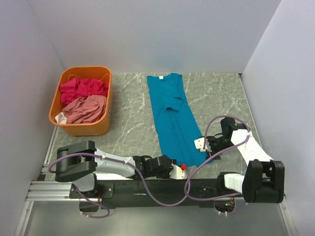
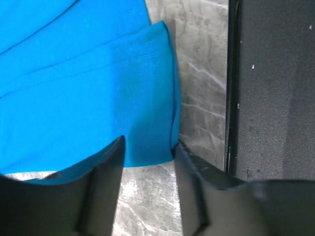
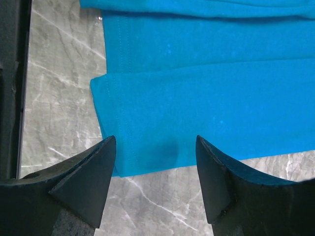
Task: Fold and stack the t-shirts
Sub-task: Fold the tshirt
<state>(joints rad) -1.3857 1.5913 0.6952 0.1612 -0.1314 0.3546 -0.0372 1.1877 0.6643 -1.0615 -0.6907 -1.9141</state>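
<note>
A teal-blue t-shirt (image 1: 170, 108), folded into a long strip, lies flat on the marbled table, collar at the far end. My left gripper (image 1: 180, 169) is low at its near hem. In the left wrist view the jaws (image 2: 147, 147) stand apart, with the hem corner of the teal shirt (image 2: 88, 98) reaching between the tips. My right gripper (image 1: 201, 144) sits at the strip's right edge near the hem. It is open (image 3: 155, 140) over the corner of the teal cloth (image 3: 197, 98). A magenta-pink t-shirt (image 1: 83, 87) and a salmon-pink t-shirt (image 1: 86, 109) lie crumpled in the basket.
The orange plastic basket (image 1: 83, 129) stands at the far left of the table. The black mounting rail (image 2: 270, 98) runs along the near edge just beside the hem, and it also shows at the left edge of the right wrist view as the rail (image 3: 10, 73). White walls close in three sides.
</note>
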